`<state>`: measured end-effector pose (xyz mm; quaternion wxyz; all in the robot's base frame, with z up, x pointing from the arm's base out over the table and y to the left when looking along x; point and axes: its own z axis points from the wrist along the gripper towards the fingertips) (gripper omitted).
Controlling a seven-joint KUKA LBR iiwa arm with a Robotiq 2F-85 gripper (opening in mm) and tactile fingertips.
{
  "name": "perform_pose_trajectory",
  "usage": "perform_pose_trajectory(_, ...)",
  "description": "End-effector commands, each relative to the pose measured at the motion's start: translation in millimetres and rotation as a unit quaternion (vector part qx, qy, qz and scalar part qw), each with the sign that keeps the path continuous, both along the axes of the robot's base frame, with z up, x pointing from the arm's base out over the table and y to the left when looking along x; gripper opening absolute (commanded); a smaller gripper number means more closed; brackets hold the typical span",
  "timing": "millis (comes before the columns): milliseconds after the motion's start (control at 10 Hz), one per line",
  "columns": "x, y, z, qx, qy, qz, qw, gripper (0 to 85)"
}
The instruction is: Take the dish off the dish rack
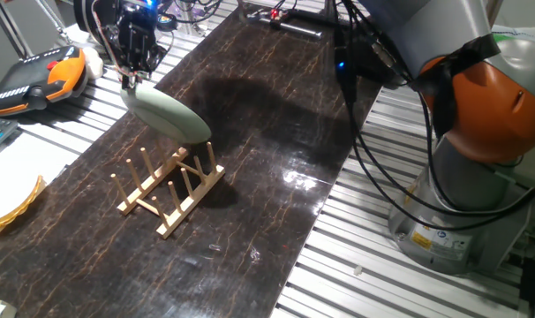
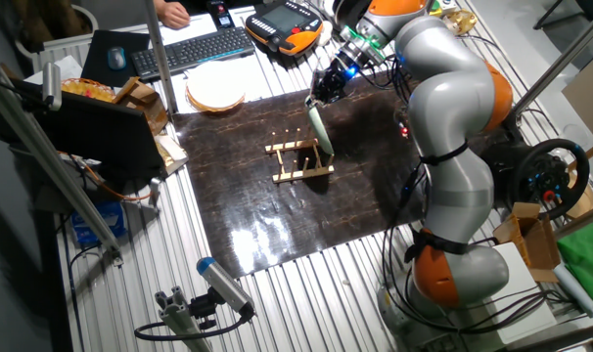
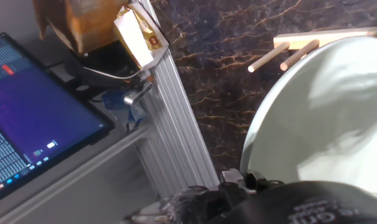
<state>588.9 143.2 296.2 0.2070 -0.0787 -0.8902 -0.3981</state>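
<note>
Sage-green dish [image 1: 168, 116] ×1, tilted, pinched by 1 end effector [image 1: 131, 79], 1 wooden dish rack [image 1: 170, 189] below

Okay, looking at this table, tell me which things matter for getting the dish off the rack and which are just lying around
Part of the job:
- the dish, pale green, tilted, its top edge held by the gripper
- the dish rack, light wood, on the dark mat

Just lying about:
- yellowish plate
- keyboard
- orange and black pendant
- cardboard box
- screen
</note>
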Motion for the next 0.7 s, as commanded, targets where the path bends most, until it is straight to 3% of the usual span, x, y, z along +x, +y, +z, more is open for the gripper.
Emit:
perform_pose_trajectory(0,-0.8,-6.0,4.5,-0.006,-0.001,0.001,1.000,0.7)
perform_pose_trajectory(100,-0.9,-16.4,11.2,-0.018,-0.006,0.005,1.000,0.7)
perform_pose_trajectory(200,-0.9,-26.7,16.0,-0.046,-0.019,0.017,0.999,0.7)
perform_pose_trajectory(600,0.1,-66.0,16.0,-0.173,-0.095,0.076,0.977,0.7)
